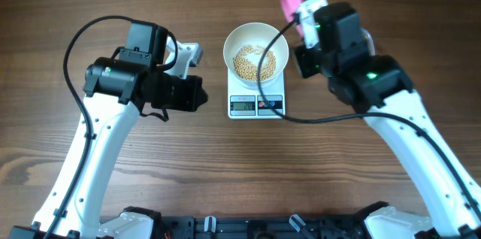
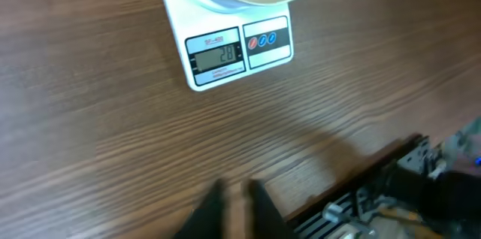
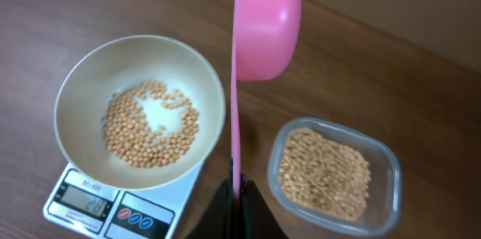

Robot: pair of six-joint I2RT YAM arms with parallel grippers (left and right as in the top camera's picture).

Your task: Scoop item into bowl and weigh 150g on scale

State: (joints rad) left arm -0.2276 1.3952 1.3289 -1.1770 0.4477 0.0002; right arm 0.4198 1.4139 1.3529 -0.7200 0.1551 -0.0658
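Nearest, at the left gripper [image 2: 237,210]: hangs well above the bare table [image 2: 113,134], jaws a little apart with wood showing in the gap, pinching nothing. Blurred, so hard to say more.

Next out, at the scale [image 1: 256,104]: sits flat on the table between the two arms, display and buttons facing the base. Shows a lit reading, too soft to trust digit by digit.

On top of the scale, at the bowl [image 1: 236,40]: stands upright on the platform, overhanging it a little. Holds a thin layer of beans [image 1: 254,62], patchy enough to leave bare white floor. Looks well short of the target, judging by that thin cover.

Just beyond and to the right, at the right gripper [image 3: 237,194]: pressed together on the thin handle of the pink scoop [image 3: 267,21], cup held out ahead, past the bowl's far rim. Loaded or empty: cannot tell from these views.

Farthest, at the clear tub [image 3: 391,194]: lies to the right of the scale, apart from it, well filled with more beans.

On handling: probably light, hard, dry and round, so likely to roll and bounce off a tilted scoop. Not to be pinched singly. Better lifted in the cup, kept level, gripped by the handle, then tipped gently low over the bowl, in ever smaller portions near the target.
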